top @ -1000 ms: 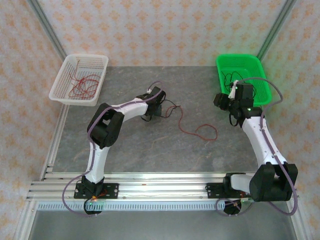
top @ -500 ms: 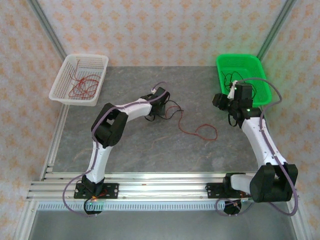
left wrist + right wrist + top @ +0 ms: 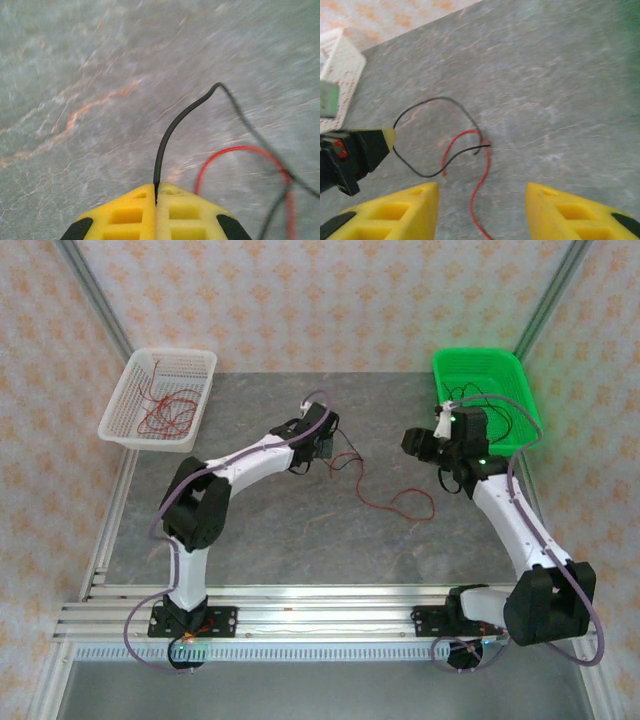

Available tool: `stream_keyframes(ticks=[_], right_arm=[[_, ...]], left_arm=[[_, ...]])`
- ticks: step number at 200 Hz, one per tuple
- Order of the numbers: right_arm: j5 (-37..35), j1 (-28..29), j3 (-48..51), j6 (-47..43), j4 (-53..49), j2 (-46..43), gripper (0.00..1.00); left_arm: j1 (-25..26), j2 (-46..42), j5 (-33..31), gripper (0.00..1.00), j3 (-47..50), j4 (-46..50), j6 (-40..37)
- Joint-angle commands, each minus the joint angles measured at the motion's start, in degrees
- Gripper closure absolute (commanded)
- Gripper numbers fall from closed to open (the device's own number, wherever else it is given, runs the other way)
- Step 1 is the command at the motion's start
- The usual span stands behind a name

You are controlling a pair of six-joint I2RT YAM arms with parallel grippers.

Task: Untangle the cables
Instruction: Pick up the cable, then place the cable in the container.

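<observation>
Your left claw (image 3: 156,197) is clamped on the limp black cable (image 3: 161,145), right claw (image 3: 481,192) apart: pinch the thin black cable firmly near the left claw.

left gripper (image 3: 325,446) down low, thin black cable (image 3: 346,458) trailing off its fingers into a loopy red cable (image 3: 405,506) — right gripper (image 3: 414,443) near that loop, white basket (image 3: 128,422) of red wires (image 3: 165,412) well behind the left fingers, green basket (image 3: 525,400) just behind the right ones

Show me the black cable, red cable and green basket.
black cable (image 3: 161,147), left wrist view, lower straight part.
red cable (image 3: 240,148), left wrist view, top of arc.
green basket (image 3: 476,353), top external view, far rim.
</observation>
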State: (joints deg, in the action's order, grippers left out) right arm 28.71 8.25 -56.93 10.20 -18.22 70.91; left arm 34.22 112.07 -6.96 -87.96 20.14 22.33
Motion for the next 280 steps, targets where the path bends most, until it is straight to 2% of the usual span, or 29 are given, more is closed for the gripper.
stream_keyframes(ticks=[1,68,130,176,226,280], right_arm=[[2.93,2.04,0.41,2.35,4.5,1.52,0.52],[5.38,3.66,-0.23,4.22,7.6,4.15,0.48],[10.05,3.85,2.09,16.38,17.6,3.27,0.48],[6.76,4.01,1.53,14.58,14.72,1.65,0.48],[6.56,4.01,3.28,14.71,15.31,-0.32,0.48],[8.13,3.99,0.18,6.32,11.71,-2.55,0.47]], left_arm=[[1.58,-4.35,-1.96,1.0,-1.89,1.67,-1.2],[4.16,-9.78,-1.08,1.0,-2.47,1.57,-1.57],[6.89,-12.85,0.91,1.0,-3.61,-0.5,-2.79],[8.71,-16.75,3.17,1.0,-4.97,-3.44,-3.14],[10.16,-18.27,1.97,1.0,-8.9,-1.83,-4.0],[10.95,-17.61,2.27,1.0,-12.79,1.82,-4.92]])
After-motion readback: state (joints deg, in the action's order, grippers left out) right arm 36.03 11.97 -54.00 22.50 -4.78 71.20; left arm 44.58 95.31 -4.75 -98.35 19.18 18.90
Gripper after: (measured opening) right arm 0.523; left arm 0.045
